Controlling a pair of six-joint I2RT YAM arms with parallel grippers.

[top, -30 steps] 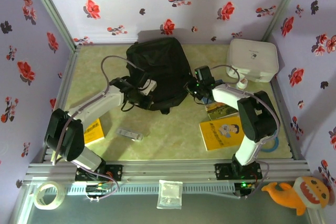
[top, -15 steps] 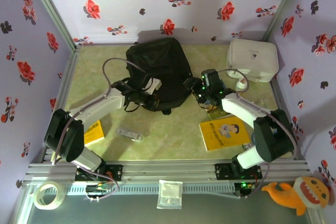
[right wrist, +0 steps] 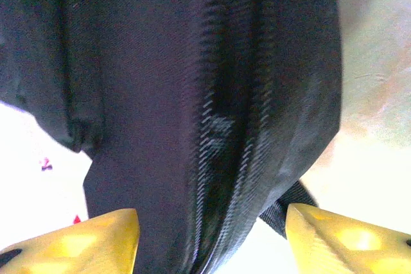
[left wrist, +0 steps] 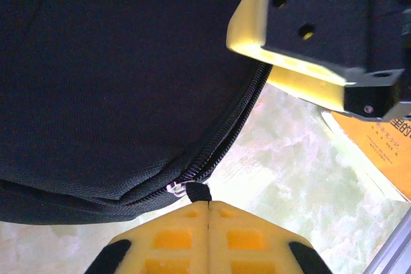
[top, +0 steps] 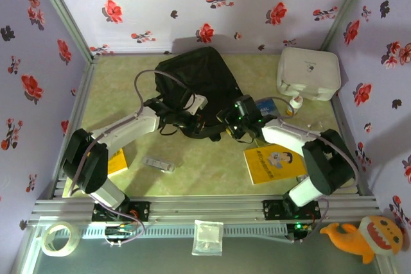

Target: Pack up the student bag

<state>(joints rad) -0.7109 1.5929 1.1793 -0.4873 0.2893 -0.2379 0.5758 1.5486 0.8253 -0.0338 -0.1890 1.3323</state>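
We find the backpack (top: 192, 78) lying mid-table (top: 212, 181), toward the back edge. Our left gripper (left wrist: 209, 213) is clenched on the small black zip pull (left wrist: 198, 192) at the bag's near end. Our right gripper (right wrist: 215, 239) is spread wide astride the zip (left wrist: 237, 117), with fabric between its fingers but nothing clamped. We judge the main danger to be the tab slipping out of that thin pinch. The soft bag could also drag along with the pull, because the right fingers are not pinning it, and loose cloth could snag in the teeth. The bag's long axis runs from the back edge toward the near edge, leaning a little right, with the zip end nearest our bases. We cannot tell which end is its top.
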